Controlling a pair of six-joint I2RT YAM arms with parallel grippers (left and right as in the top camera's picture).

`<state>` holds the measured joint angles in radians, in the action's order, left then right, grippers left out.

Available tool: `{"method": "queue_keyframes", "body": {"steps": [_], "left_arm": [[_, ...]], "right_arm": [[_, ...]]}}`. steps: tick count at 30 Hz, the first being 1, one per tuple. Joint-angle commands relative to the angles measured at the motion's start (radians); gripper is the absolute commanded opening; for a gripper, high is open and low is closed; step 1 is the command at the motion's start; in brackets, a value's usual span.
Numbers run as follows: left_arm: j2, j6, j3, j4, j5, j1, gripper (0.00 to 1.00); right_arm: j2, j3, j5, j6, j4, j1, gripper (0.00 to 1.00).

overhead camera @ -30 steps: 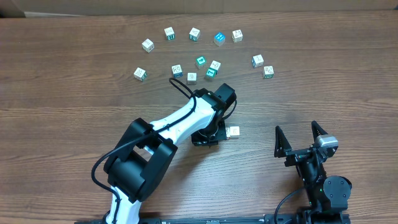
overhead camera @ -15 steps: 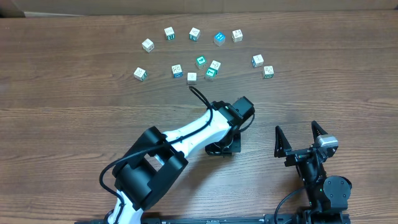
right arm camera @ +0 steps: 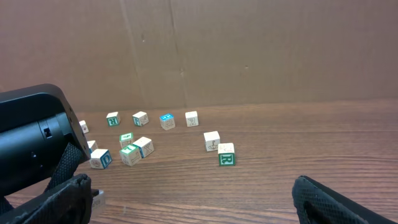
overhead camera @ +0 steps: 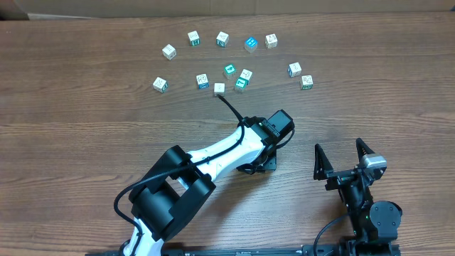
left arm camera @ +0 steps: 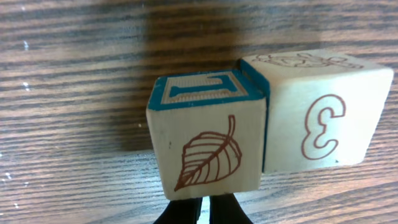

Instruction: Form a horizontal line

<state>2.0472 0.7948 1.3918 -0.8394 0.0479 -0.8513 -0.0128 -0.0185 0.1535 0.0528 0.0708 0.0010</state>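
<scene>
In the left wrist view, the horizontal line shows as two cubes touching side by side. One is a leaf cube (left arm camera: 208, 149) with a blue top. The other, a pale cube (left arm camera: 320, 121) with a red 3, stands to its right, slightly skewed. My left gripper (left arm camera: 205, 213) is shut with nothing between its tips, which sit right at the leaf cube's near face. In the overhead view the left gripper (overhead camera: 261, 163) covers both cubes. My right gripper (overhead camera: 339, 146) stands open and empty near the front right, also seen in its own view (right arm camera: 189, 183).
Several loose cubes (overhead camera: 229, 70) lie scattered across the far middle of the table, among them a green R cube (right arm camera: 226, 157). The left arm (overhead camera: 213, 153) stretches diagonally from the front. A cardboard wall (right arm camera: 249, 50) backs the table.
The left arm swung right, onto the spot where a pale cube lay a second ago, and that cube is now hidden beneath it. The right arm has not moved.
</scene>
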Motion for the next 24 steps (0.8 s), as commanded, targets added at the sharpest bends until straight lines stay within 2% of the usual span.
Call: {"method": "queue_keyframes", "body": {"steps": [1, 24], "left_arm": [[-0.007, 0.013, -0.011, 0.008, -0.030, 0.000, 0.04], [-0.007, 0.005, -0.011, 0.027, -0.030, 0.000, 0.04]], "right_arm": [[0.010, 0.011, 0.005, 0.006, -0.005, 0.005, 1.00], [0.010, 0.011, 0.005, 0.006, -0.005, 0.005, 1.00]]}}
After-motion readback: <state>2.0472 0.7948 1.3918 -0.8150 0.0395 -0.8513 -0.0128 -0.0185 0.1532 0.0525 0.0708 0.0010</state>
